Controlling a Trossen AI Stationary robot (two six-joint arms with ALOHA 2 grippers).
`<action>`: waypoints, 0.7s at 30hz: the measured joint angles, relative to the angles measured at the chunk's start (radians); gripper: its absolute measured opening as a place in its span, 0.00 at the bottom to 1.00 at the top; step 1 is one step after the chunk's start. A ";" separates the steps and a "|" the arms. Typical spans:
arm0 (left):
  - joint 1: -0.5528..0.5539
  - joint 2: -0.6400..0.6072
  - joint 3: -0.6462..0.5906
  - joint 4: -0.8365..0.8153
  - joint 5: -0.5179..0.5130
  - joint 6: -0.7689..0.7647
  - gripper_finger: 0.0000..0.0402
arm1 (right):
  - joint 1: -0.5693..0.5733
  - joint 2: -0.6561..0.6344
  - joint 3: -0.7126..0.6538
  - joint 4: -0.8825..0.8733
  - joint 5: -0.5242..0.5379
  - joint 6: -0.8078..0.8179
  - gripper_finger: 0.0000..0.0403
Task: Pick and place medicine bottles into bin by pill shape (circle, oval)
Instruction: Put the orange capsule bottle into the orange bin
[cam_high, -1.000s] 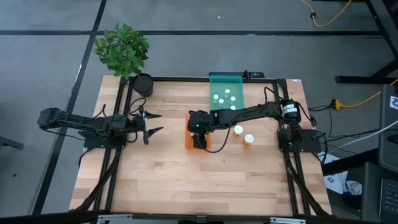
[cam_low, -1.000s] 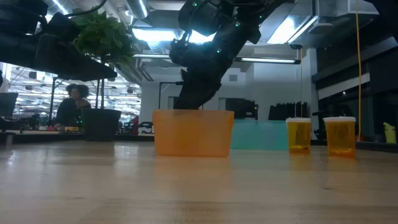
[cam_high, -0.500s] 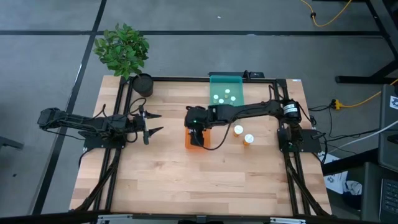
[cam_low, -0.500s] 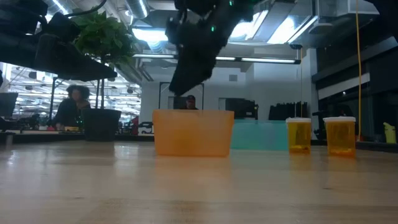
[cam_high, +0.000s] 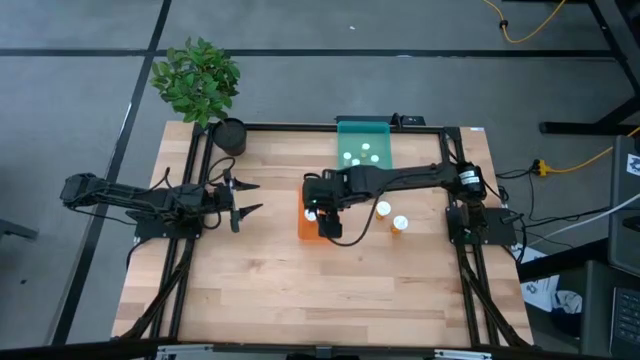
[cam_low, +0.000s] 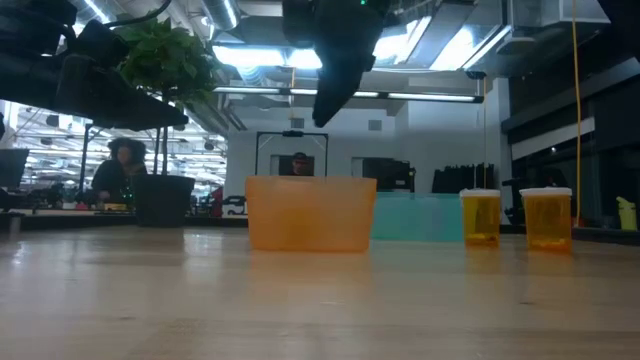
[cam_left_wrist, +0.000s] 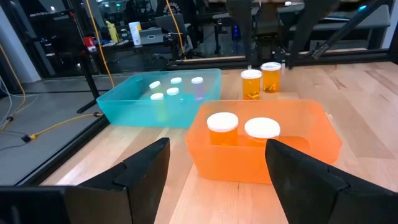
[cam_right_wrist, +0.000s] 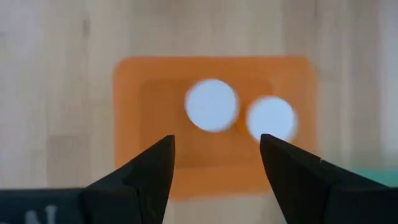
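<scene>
Two medicine bottles with white caps (cam_right_wrist: 211, 104) (cam_right_wrist: 271, 118) stand upright in the orange bin (cam_right_wrist: 124, 124), also seen in the left wrist view (cam_left_wrist: 222, 124) (cam_left_wrist: 262, 128). My right gripper (cam_right_wrist: 216, 149) hangs open and empty above that bin (cam_high: 303, 228), pointing down. Two amber bottles (cam_high: 383, 209) (cam_high: 399, 223) stand on the table to the right of the bin. Several smaller bottles (cam_high: 360, 153) lie in the teal bin (cam_high: 362, 125) at the far edge. My left gripper (cam_high: 245, 198) waits open at the table's left.
A potted plant (cam_high: 228, 135) stands at the far left corner. Black frame rails (cam_high: 190, 250) run along the table's left and right sides. Bare wood lies across the near half of the table (cam_high: 320, 290). A person (cam_low: 112, 170) shows in the room beyond.
My right gripper has risen out of the orange bin and now hangs well clear above it. The two bottles in the bin stay upright.
</scene>
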 joint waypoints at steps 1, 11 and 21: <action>0.000 0.000 0.000 0.000 0.000 0.000 0.64 | 0.000 0.000 -0.016 0.027 -0.028 -0.020 0.59; 0.000 0.000 0.000 0.000 0.000 0.000 0.64 | -0.028 0.001 -0.173 0.294 -0.092 -0.054 0.33; 0.000 0.000 0.000 0.000 0.000 0.000 0.64 | -0.027 0.001 -0.270 0.474 -0.093 -0.085 0.06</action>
